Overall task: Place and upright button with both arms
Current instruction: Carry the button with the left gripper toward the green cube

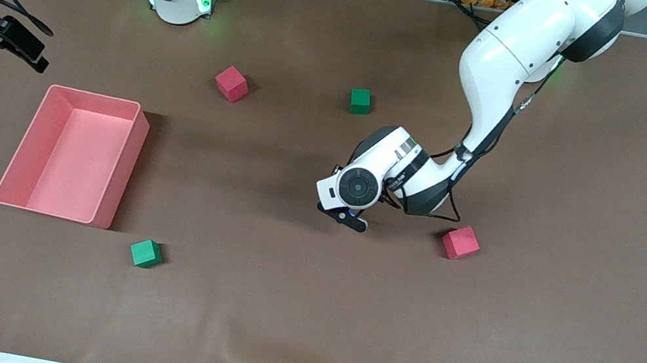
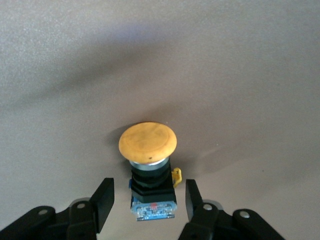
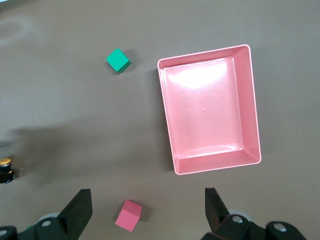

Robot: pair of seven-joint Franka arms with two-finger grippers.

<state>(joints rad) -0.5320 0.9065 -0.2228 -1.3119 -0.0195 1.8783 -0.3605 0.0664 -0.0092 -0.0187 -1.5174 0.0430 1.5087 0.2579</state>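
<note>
The button (image 2: 148, 142) has a round orange cap on a black body with a blue base. It rests on the brown table, its cap end pointing away from my left gripper (image 2: 149, 189). That gripper is open, one finger on each side of the black body with a small gap on both sides. In the front view the left gripper (image 1: 344, 217) is low at the table's middle and hides the button. From the right wrist the button (image 3: 5, 167) shows at the picture's edge. My right gripper (image 3: 147, 197) hangs wide open and empty in the air at the right arm's end (image 1: 29, 55).
A pink bin (image 1: 123, 166) stands toward the right arm's end. One red cube (image 1: 460, 242) lies beside the left gripper; another (image 1: 231, 83) and a green cube (image 1: 360, 101) lie nearer the bases. A second green cube (image 1: 146, 253) lies by the bin's front corner.
</note>
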